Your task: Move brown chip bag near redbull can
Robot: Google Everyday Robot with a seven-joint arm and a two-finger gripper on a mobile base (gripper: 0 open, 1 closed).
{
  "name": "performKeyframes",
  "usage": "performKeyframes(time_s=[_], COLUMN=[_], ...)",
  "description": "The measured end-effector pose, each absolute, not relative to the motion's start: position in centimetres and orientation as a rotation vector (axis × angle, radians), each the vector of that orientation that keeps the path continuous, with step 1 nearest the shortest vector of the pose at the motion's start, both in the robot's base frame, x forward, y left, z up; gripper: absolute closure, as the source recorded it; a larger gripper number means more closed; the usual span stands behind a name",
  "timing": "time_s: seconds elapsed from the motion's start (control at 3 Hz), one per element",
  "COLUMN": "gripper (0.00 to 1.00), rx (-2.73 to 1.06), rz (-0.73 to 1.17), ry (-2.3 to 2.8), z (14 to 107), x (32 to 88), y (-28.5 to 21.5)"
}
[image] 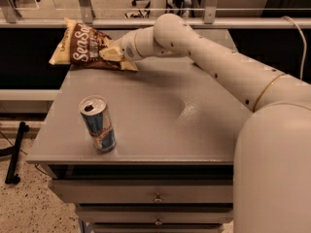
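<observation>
camera view | gripper [111, 53] clenched on the right end of the brown chip bag [83, 48], over the far left corner of the grey table [160, 130] | redbull can [97, 124] upright, well apart from gripper, toward the table's front edge

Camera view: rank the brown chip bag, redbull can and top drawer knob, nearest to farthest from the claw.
1. brown chip bag, at the claw, far left of the table.
2. redbull can, front left.
3. top drawer knob, below the front edge.
</observation>
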State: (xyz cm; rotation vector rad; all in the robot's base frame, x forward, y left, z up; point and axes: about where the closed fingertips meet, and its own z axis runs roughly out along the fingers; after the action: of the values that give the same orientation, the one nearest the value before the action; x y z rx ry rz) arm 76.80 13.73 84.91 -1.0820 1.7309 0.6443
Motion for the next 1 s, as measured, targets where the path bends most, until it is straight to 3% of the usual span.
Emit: performKeyframes(time_s=[0.33,1.0], gripper=[0.82,0.35], rx=[-1.082,-1.082], rz=[0.644,0.645], ry=[1.731,1.731], z=[84.92,84.9], x=[76.8,76.8], y=[13.73,13.76])
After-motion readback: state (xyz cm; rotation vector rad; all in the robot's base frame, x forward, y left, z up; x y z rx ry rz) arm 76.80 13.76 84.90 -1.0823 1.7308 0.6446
